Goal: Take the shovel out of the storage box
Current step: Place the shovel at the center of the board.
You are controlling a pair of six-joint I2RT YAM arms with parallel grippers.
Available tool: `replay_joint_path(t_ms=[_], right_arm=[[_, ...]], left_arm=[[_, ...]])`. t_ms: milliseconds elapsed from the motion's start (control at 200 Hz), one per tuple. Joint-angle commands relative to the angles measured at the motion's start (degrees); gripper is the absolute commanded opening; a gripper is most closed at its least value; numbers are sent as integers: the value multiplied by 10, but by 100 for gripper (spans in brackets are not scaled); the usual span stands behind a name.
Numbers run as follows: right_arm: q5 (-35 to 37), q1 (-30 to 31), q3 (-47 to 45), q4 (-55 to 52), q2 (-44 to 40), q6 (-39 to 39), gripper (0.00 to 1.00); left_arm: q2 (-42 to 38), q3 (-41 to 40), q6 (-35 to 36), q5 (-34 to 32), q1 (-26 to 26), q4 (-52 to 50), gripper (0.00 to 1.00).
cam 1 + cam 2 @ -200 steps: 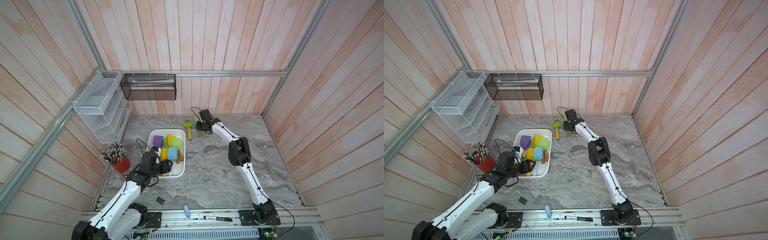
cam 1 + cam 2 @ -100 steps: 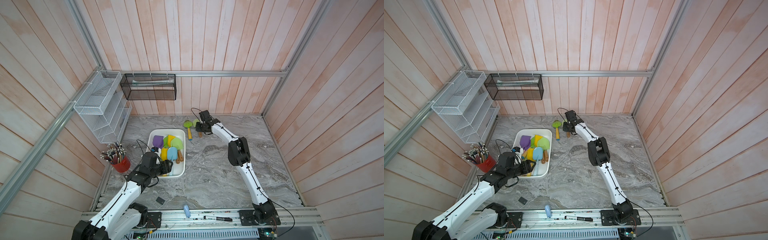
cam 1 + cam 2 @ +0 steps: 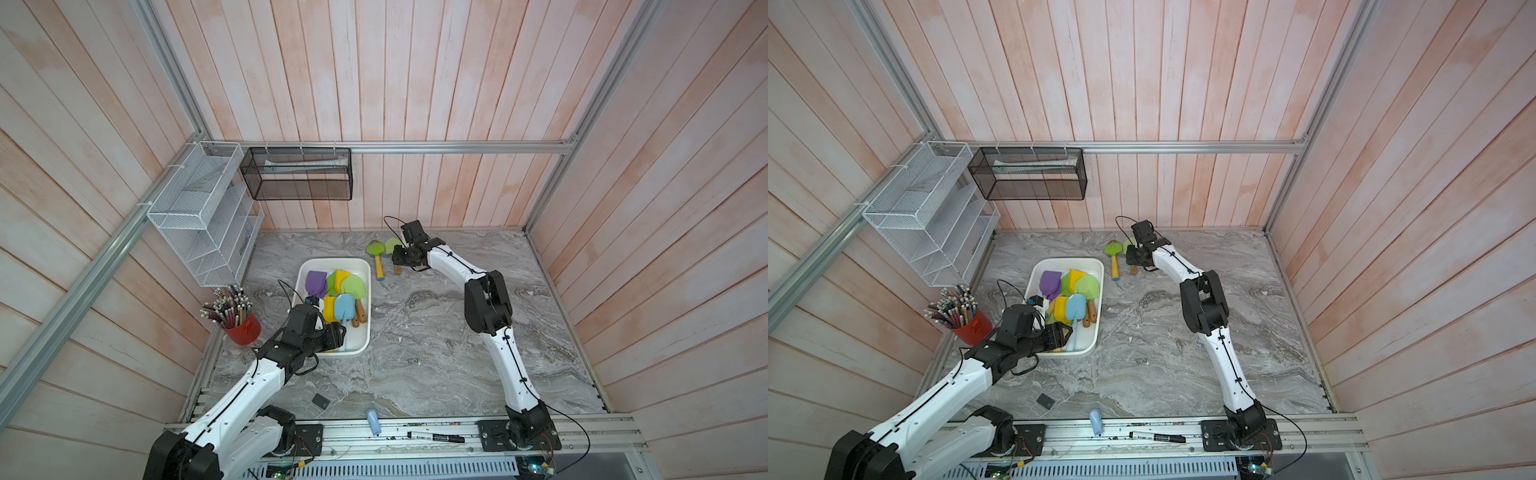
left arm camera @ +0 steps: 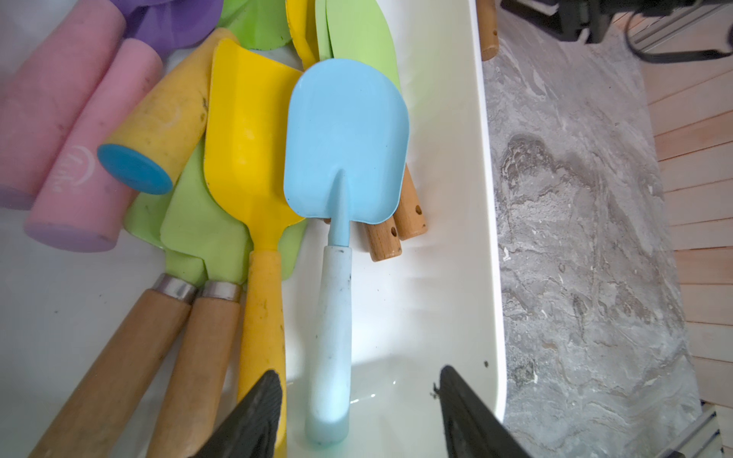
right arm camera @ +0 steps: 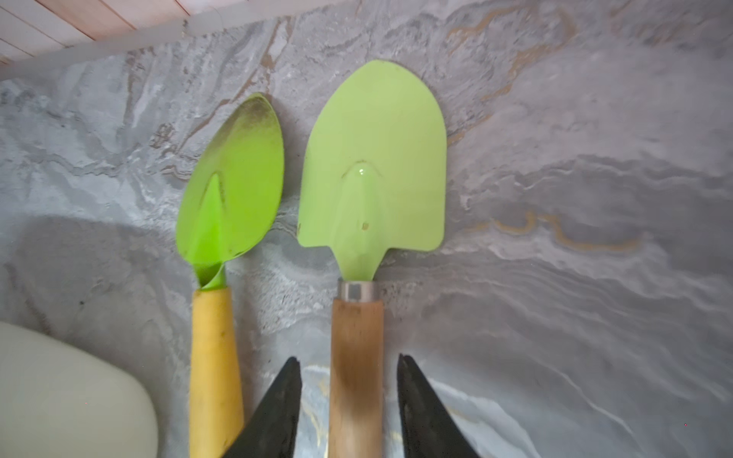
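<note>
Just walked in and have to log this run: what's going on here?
A pale green shovel and a bright green shovel lie on the table outside the storage box. The right gripper is open around the pale one's wooden handle. The left gripper, open over the box, straddles the blue shovel by its white handle, not yet gripping.

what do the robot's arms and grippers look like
The left arm and right arm are white rounded links with bulky black joint housings and thin black cables clipped along them. The left gripper and right gripper each have two black wedge-shaped fingers tapering to points. No readable markings show.
</note>
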Motion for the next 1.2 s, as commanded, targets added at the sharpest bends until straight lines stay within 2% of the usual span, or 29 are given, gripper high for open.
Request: replay_joint_path(t_ms=[0, 210, 350, 585, 755, 1195], right_arm=[[-2, 0, -64, 50, -95, -11, 44], [-7, 3, -260, 151, -241, 10, 45], [-8, 7, -356, 183, -312, 16, 45], [-7, 7, -485, 225, -390, 32, 45], [3, 1, -517, 233, -408, 31, 44], [-8, -6, -521, 247, -400, 38, 43]], left_arm=[[14, 21, 8, -33, -20, -12, 65], [55, 31, 4, -72, -57, -12, 62], [82, 41, 5, -132, -80, -23, 60], [134, 49, 13, -127, -83, 10, 60], [170, 58, 14, -132, -83, 12, 59], [246, 86, 35, -122, -83, -9, 47]])
